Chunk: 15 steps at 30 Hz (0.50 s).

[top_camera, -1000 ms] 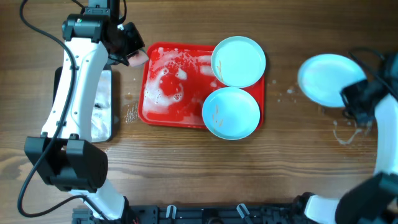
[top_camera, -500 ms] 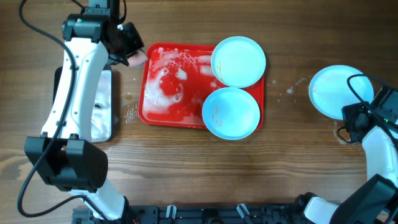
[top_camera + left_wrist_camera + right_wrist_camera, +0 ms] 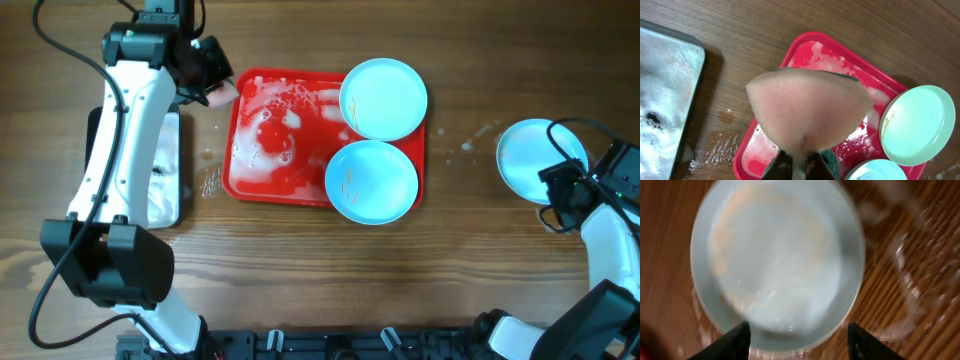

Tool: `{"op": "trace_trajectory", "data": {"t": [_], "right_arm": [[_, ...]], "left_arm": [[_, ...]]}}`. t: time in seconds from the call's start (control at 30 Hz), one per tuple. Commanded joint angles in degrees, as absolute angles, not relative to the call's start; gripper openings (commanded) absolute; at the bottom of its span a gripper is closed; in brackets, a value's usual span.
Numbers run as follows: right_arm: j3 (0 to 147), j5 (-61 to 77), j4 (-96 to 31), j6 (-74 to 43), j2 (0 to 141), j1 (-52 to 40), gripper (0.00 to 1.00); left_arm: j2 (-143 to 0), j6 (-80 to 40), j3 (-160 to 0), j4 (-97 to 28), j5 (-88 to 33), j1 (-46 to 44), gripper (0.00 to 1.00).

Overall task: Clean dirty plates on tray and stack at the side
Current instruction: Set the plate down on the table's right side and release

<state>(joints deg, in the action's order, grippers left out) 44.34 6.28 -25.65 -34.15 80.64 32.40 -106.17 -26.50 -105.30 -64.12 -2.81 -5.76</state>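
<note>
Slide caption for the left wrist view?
Mid-task: sponge pinched in the left jaws beside the sudsy red tray holding a pale-blue plate; soapy metal pan at left.

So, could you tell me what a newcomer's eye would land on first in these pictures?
The red tray mid-table, sudsy white on its left half, carries two pale blue plates on its right side: the far plate and the streaked near plate. The foamy sponge is pinched in the left gripper near the tray's far left corner. A third plate lies on the table at far right, under the open right gripper.
</note>
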Motion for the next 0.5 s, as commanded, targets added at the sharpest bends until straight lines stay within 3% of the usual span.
{"op": "trace_trajectory", "data": {"t": [0.0,0.23,0.47], "right_arm": [[47.3,16.0,-30.1,-28.2,77.5,27.7,0.62],[48.4,15.7,-35.2,-27.6,72.8,4.3,0.61],[60.5,1.7,-39.7,-31.6,80.3,-15.3,0.63]], "left_arm": [[-105.8,-27.3,-106.0,-64.1,-1.8,-6.3,0.04],[-105.8,-27.3,-106.0,-64.1,-1.8,-6.3,0.04],[-105.8,-27.3,-106.0,-64.1,-1.8,-6.3,0.04]]}}
